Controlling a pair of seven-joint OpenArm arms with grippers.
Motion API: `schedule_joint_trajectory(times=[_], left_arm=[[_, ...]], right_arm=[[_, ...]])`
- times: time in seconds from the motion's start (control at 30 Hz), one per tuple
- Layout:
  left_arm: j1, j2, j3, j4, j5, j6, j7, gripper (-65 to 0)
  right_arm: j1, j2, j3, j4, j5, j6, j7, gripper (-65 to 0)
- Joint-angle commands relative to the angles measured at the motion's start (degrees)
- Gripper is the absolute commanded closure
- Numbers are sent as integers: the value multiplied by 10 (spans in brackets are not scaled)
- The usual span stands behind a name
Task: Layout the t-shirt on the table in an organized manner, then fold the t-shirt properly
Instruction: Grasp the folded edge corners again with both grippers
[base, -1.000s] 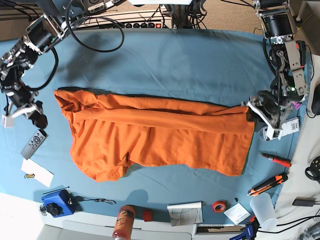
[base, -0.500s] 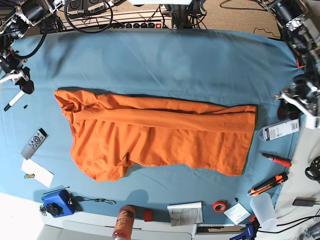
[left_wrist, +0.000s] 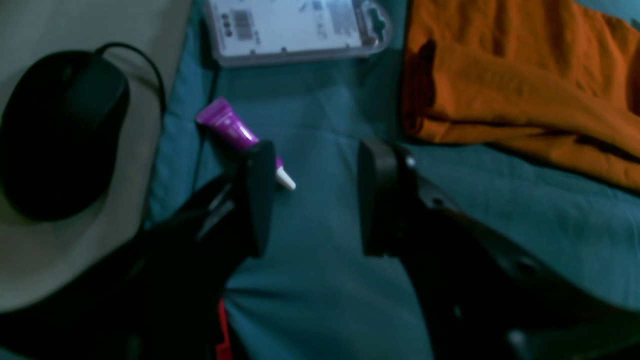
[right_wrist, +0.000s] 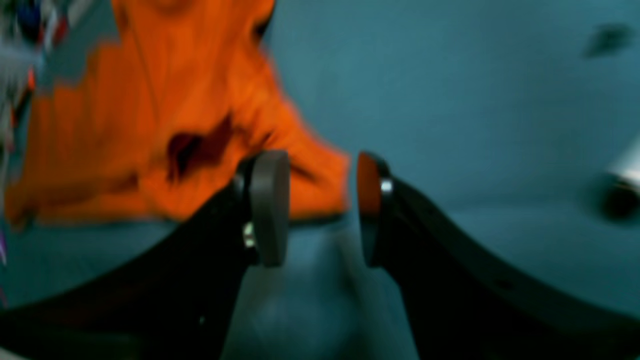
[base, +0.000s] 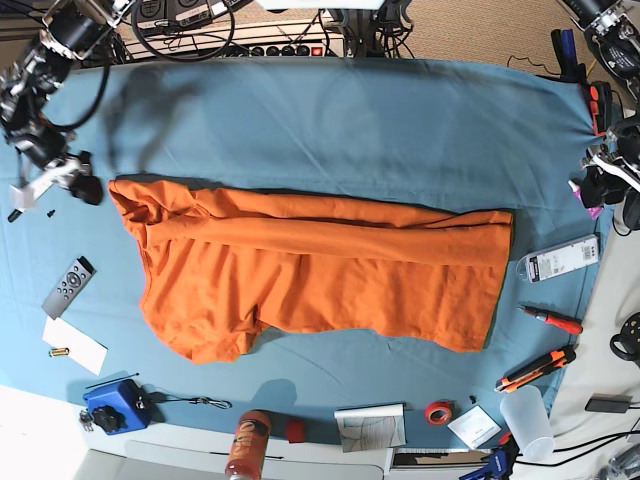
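The orange t-shirt (base: 320, 275) lies spread lengthwise across the middle of the teal table (base: 350, 120), folded over with its bunched end at the left. My right gripper (base: 72, 185) is open and empty just left of the shirt's upper left corner. In the blurred right wrist view its jaws (right_wrist: 320, 207) stand apart over the cloth, at the edge of the shirt (right_wrist: 175, 125). My left gripper (base: 603, 185) is open and empty at the table's right edge. In the left wrist view it (left_wrist: 315, 200) hovers over bare cloth, with the shirt (left_wrist: 525, 85) at the upper right.
A purple tube (left_wrist: 235, 132), a clear package (left_wrist: 300, 27) and a black mouse (left_wrist: 60, 130) lie by my left gripper. A remote (base: 68, 285), white paper (base: 75, 345), blue box (base: 115, 405), orange bottle (base: 248, 445), screwdriver (base: 553, 320), cutter (base: 535, 370) and cup (base: 527, 420) line the edges.
My left gripper has let go of the shirt's right edge and drawn back to the table's right edge. My right gripper swung away, then came back down near the shirt's upper left corner.
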Motion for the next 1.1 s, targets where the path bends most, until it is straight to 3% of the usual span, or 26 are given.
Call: schedule_joint_trajectory(times=[0.0, 0.1, 0.23, 0.47, 0.53, 0.6, 0.67, 0.73, 0.9, 0.97, 1.07], left_arm=[[-3, -11, -4, 9, -11, -1, -12, -279], [-3, -11, -4, 9, -11, -1, -12, -279], [-3, -11, -4, 9, -11, -1, -13, -279], [-3, -10, -3, 9, -14, -1, -13, -279], [-3, -7, -3, 9, -24, -1, -12, -279], [-3, 2, -3, 9, -33, -3, -12, -279], [-3, 17, -3, 8, -35, -23, -12, -279], [-3, 34, 2, 6, -35, -35, -12, -280], [-3, 50, 94, -11, -35, -35, -21, -303], [-3, 50, 143, -15, -12, -31, -61, -311], [-14, 51, 200, -15, 80, 33, -115, -311]], right_arm=[[8, 7, -10, 9, 0, 3, 27, -229], [8, -19, -29, 9, -56, 3, 69, -229], [8, -57, -28, 9, -126, 3, 81, -229], [8, -67, -28, 9, -137, 3, 83, -226], [7, -67, -28, 9, -137, 3, 79, -188], [7, -67, -28, 9, -137, 3, 78, -106], [8, -67, -28, 9, -137, 3, 76, -52], [8, -67, -28, 9, -137, 3, 76, -43], [8, -67, -28, 9, -137, 3, 73, -43], [8, -67, -28, 9, -137, 3, 73, -43], [8, -67, -28, 9, -137, 3, 65, -43]])
